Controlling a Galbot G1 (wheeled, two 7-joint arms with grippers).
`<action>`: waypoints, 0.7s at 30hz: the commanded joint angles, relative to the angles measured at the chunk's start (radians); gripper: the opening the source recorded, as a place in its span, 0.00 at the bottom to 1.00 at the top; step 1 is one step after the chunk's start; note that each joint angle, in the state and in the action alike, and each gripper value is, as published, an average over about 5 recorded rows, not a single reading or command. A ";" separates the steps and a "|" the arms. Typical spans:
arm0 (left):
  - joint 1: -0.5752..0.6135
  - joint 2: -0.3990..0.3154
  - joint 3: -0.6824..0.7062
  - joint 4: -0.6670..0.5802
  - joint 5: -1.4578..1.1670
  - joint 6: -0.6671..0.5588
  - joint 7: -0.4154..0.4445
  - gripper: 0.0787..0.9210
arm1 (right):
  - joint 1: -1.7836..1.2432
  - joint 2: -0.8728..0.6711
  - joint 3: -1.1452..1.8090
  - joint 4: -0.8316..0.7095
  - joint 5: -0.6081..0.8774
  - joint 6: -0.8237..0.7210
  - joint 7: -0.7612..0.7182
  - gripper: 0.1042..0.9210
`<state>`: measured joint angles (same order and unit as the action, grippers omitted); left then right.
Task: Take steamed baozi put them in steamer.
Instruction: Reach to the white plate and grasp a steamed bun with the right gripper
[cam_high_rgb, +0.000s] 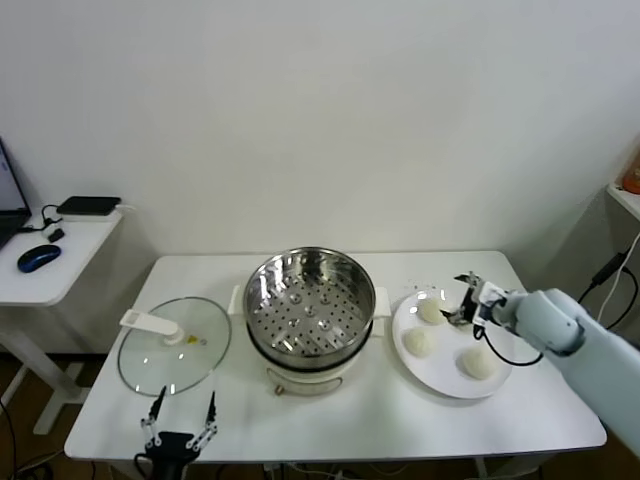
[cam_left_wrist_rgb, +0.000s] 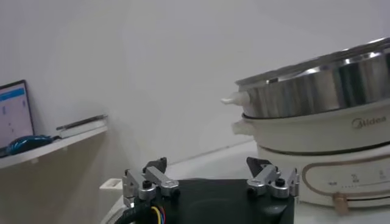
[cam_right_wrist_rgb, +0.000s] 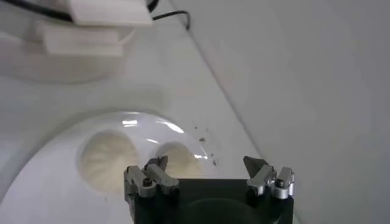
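A: Three steamed baozi (cam_high_rgb: 447, 338) lie on the plate (cam_high_rgb: 440, 380); none sit in the steamer (cam_high_rgb: 309, 300), so no transfer shows as done.

B: Steamer tray bare, lid (cam_high_rgb: 174, 346) beside it on the table (cam_high_rgb: 380, 415); right gripper (cam_high_rgb: 464, 300), fingers apart, hovers at the plate's far rim; left gripper (cam_high_rgb: 180, 418), fingers apart, idles at the near edge.

Three baozi (cam_high_rgb: 431, 311), one plate (cam_high_rgb: 445, 383), one steamer (cam_high_rgb: 309, 300), one glass lid (cam_high_rgb: 175, 345).
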<state>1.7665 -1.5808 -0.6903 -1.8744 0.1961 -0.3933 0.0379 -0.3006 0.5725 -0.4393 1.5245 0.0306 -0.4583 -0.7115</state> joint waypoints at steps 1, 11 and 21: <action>-0.004 -0.002 0.001 0.005 0.007 -0.002 -0.001 0.88 | 0.627 0.015 -0.695 -0.242 0.000 0.137 -0.296 0.88; -0.016 0.000 -0.013 0.026 0.005 -0.003 -0.001 0.88 | 0.665 0.210 -0.770 -0.518 0.029 0.241 -0.362 0.88; -0.019 0.006 -0.028 0.039 0.003 -0.004 0.002 0.88 | 0.511 0.334 -0.605 -0.664 -0.023 0.263 -0.337 0.88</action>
<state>1.7483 -1.5767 -0.7141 -1.8398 0.1992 -0.3978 0.0381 0.2067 0.8002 -1.0371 1.0270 0.0274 -0.2441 -1.0073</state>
